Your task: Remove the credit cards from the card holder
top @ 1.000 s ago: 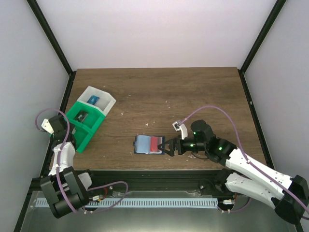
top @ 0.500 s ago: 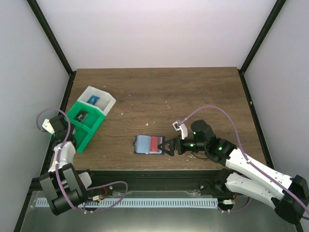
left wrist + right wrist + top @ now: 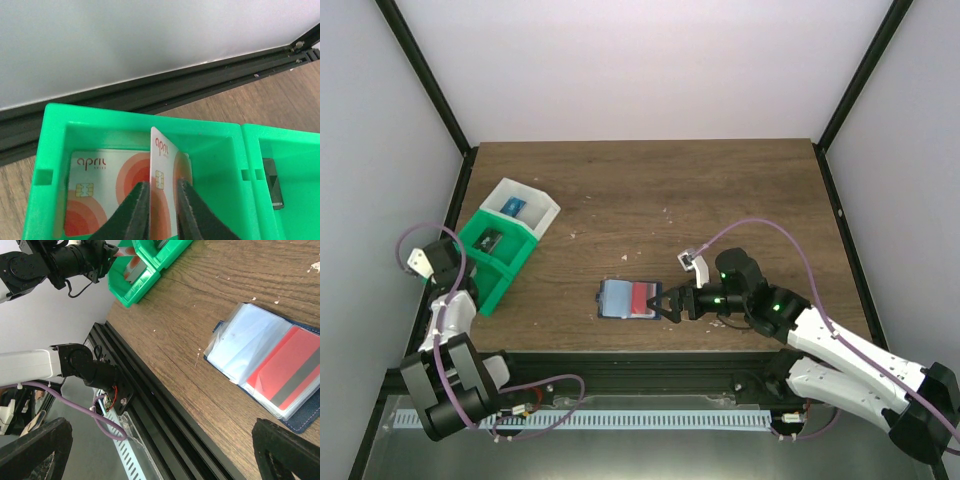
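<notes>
Two credit cards (image 3: 100, 185) in green bin (image 3: 55, 130), one upright between left fingers (image 3: 140, 210), grip unclear; right fingers (image 3: 35, 445) spread beside card holder (image 3: 260, 357).

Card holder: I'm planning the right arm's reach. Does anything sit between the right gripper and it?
Nothing visible does. The open right gripper sits just right of the card holder, with only open air between them.

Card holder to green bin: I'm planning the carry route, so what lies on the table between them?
Only bare wood table separates the card holder from the green bin; the top view shows that stretch.
</notes>
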Controlling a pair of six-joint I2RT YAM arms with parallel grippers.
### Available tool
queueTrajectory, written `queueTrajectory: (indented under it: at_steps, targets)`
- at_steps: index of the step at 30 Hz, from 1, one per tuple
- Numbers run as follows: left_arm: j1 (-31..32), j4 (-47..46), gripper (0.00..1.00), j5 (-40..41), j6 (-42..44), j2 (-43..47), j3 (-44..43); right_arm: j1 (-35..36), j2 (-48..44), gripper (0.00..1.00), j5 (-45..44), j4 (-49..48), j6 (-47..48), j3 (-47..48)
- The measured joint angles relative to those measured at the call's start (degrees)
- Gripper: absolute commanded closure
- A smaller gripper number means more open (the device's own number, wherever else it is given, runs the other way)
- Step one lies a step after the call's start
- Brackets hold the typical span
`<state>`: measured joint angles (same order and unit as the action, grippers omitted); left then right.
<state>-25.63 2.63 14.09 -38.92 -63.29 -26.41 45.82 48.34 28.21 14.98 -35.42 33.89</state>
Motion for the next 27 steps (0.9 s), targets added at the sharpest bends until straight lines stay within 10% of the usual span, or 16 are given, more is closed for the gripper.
queueTrajectory:
  at_steps: [22,27]
  targets:
    - [-0.02,12.04,0.13,2.99,-1.88,-1.31,-10.69,0.00,1.03,0.00,-0.42,0.00,-0.55,-0.17]
    - [-0.04,13.60,0.10,0.42,-0.72,-0.02,-10.75,0.00,2.16,0.00,-1.38,0.15,-1.25,-0.17]
